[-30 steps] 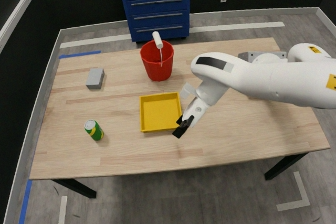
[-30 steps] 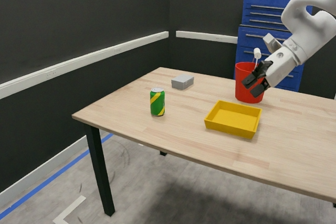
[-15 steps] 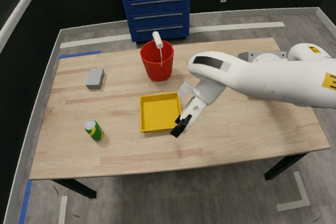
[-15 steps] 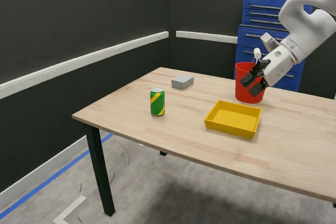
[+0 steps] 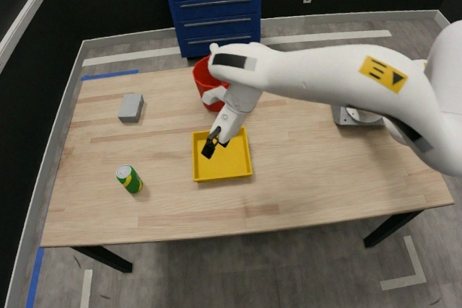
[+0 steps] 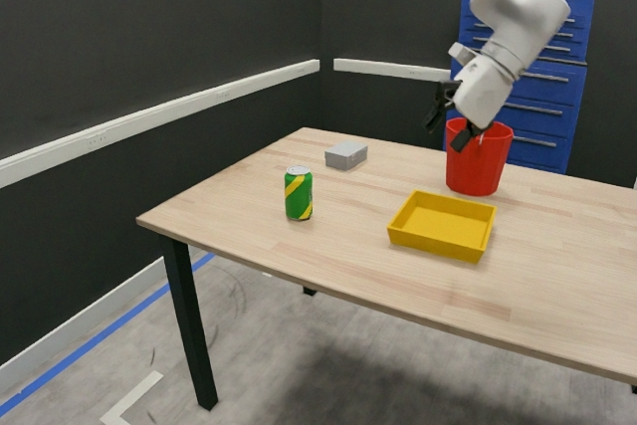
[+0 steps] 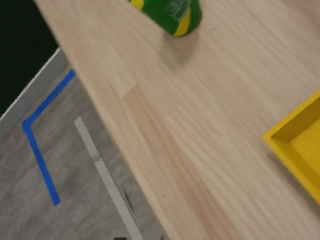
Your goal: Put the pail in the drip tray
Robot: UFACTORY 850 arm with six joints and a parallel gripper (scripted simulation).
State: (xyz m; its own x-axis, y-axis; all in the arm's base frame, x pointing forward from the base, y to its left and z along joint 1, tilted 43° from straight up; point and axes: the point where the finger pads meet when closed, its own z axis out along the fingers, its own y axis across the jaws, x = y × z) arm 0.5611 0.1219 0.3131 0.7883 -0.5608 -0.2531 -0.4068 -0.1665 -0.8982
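The red pail (image 6: 478,163) stands upright on the table behind the tray; in the top view the arm hides most of the pail (image 5: 203,82). The yellow drip tray (image 5: 221,155) lies empty near the table's middle; it also shows in the exterior view (image 6: 442,225), and its corner shows in the wrist view (image 7: 300,150). My gripper (image 6: 446,116) is open and empty, tilted, high in the air beside the pail's rim on its left. In the top view the gripper (image 5: 212,144) appears over the tray.
A green and yellow can (image 5: 128,179) stands at the front left, also in the exterior view (image 6: 298,192) and the wrist view (image 7: 170,12). A grey block (image 5: 131,107) lies at the back left. A blue drawer cabinet (image 5: 212,2) stands behind the table.
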